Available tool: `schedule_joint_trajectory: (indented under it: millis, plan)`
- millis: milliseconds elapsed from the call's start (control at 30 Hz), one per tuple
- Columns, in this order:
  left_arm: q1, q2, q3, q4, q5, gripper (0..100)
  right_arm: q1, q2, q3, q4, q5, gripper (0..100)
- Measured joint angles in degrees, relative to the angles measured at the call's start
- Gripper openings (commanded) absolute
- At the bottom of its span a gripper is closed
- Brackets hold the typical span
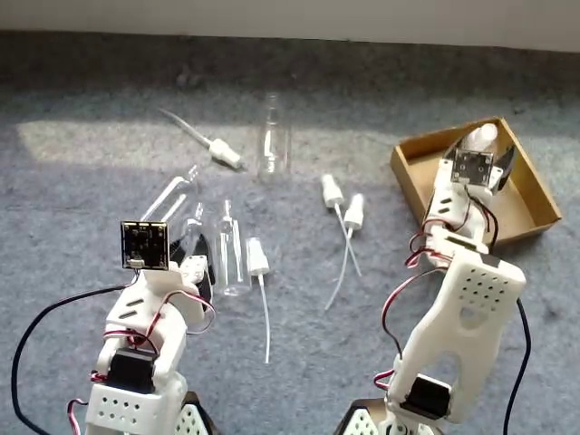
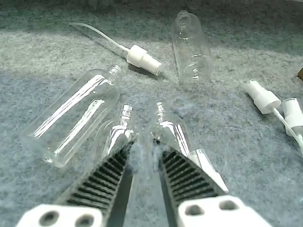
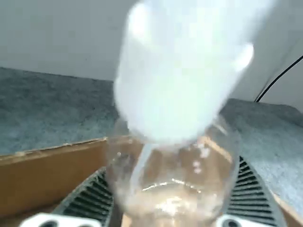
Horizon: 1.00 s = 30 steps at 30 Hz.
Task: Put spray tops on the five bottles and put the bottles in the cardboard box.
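My right gripper [image 1: 478,156] is shut on a clear bottle [image 3: 175,175] with a white spray top [image 3: 184,71] fitted, and holds it upright over the cardboard box [image 1: 530,207]. My left gripper [image 2: 144,153] is open and low over the carpet, its fingers between two small bare bottles [image 2: 116,135] [image 2: 173,130]. A larger bare bottle [image 2: 75,116] lies beside them, and another bottle [image 2: 191,45] lies farther off. Loose spray tops [image 2: 142,59] [image 2: 262,97] [image 2: 293,111] lie on the carpet. One more top [image 1: 257,258] lies by the left gripper.
Grey carpet covers the table. The box's brown wall [image 3: 47,175] stands close below the held bottle. The spray tops' thin dip tubes [image 1: 344,263] trail across the middle. A pale wall [image 1: 290,14] runs along the far edge.
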Motion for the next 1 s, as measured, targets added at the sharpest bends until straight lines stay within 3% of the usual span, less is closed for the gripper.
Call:
schedule_joint_trajectory:
  millis: [267,567,767,1000]
  plan:
    - [0.0,0.0,0.0,0.0,0.0,1,-0.1,-5.5,0.1,1.6,0.0,10.8]
    - [0.0,0.0,0.0,0.0,0.0,1,0.0,-5.7,0.1,1.7,0.0,10.5]
    - [0.0,0.0,0.0,0.0,0.0,1,0.4,-5.8,0.1,12.8,-0.1,10.5]
    - [0.0,0.0,0.0,0.0,0.0,1,0.9,-6.4,-1.7,16.5,-0.1,10.5]
